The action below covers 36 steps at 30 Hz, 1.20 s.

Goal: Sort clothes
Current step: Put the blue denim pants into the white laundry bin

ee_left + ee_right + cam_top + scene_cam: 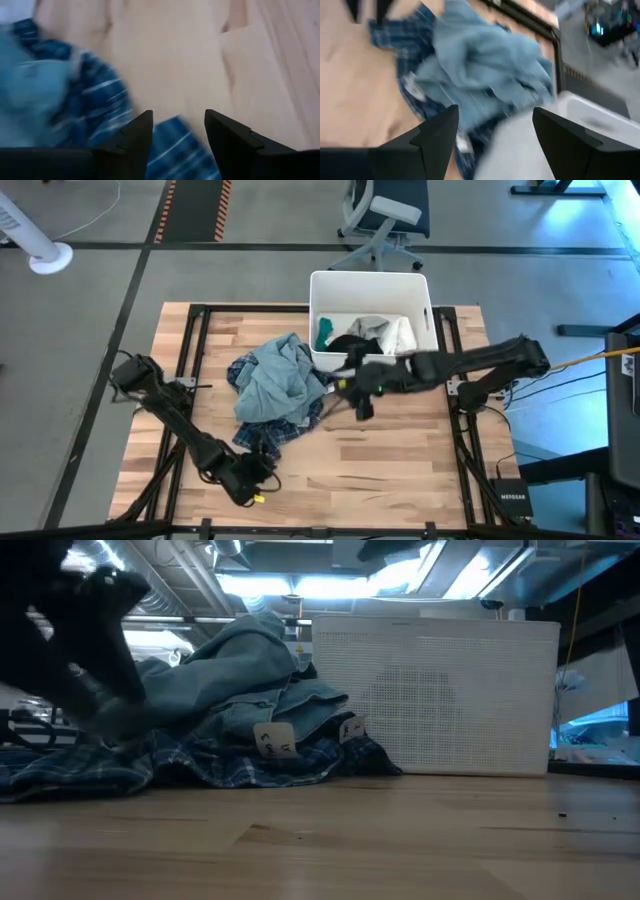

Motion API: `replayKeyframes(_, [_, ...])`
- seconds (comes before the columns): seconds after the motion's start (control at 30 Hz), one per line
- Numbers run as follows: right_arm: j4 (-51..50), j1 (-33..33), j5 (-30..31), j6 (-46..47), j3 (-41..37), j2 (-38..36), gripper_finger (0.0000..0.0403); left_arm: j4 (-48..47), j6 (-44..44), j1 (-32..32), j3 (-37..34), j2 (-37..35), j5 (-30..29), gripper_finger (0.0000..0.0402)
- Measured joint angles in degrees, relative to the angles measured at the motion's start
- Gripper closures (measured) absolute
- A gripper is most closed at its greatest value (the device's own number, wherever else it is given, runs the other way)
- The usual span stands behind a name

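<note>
A light blue-grey garment (278, 372) lies heaped on a dark blue plaid garment (268, 430) on the wooden table, just left of the white bin (370, 280). In the low view the heap (250, 670) shows white tags (275, 740). Teal (325, 332), black (352, 345) and white (396, 332) clothes lie in the bin. My left gripper (258, 472) (179, 135) stands open at the plaid's near edge (100, 100). My right gripper (352, 398) (495, 135) hangs open above the heap's right side (485, 65), by the bin's near left corner.
The bin's mesh wall (440, 700) stands right behind the heap. Black frame rails (195, 360) run along the table's left and right sides. Bare wood (400, 470) stretches across the near right. A chair (385, 220) stands on the floor beyond the table.
</note>
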Motion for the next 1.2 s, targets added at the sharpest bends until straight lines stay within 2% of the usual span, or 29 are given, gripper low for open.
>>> replayKeyframes(0.23, [15.58, 5.02, 1.4, -3.51, -7.93, 5.26, 0.0128, -14.63, -3.28, -1.16, 0.93, -13.45, -4.79, 0.0226])
replayKeyframes(0.33, [17.04, 6.23, 3.91, -5.9, -8.74, 9.55, 0.0128, -17.48, -2.62, -1.06, 0.93, -19.91, -6.19, 0.0226])
replayKeyframes(0.47, [18.19, 7.04, 7.95, -7.79, -8.76, 15.52, 0.0128, -20.83, -2.23, -0.17, 0.93, -28.12, -12.44, 0.0226])
replayKeyframes(0.63, [23.36, 7.12, 13.42, -12.35, -8.7, 21.68, 0.0128, -27.57, -7.05, 3.62, 0.93, -35.69, -17.75, 0.0226])
replayKeyframes(0.77, [29.22, 6.99, 19.01, -20.1, -8.65, 25.7, 0.0128, -35.46, -11.18, 8.68, 0.93, -38.15, -17.37, 0.0226])
replayKeyframes(0.93, [36.3, 6.96, 22.7, -30.24, -8.65, 30.06, 0.0128, -44.32, -16.12, 15.45, 0.28, -38.48, -16.2, 0.0226])
replayKeyframes(1.03, [39.98, 6.96, 24.62, -35.06, -8.63, 32.33, 0.0128, -43.03, -14.88, 19.11, -2.68, -38.98, -15.85, 0.0226])
replayKeyframes(1.2, [48.19, 6.96, 24.54, -42.78, -8.63, 34.79, 0.0128, -35.36, -8.59, 25.42, -10.71, -39.99, -10.89, 0.0226])
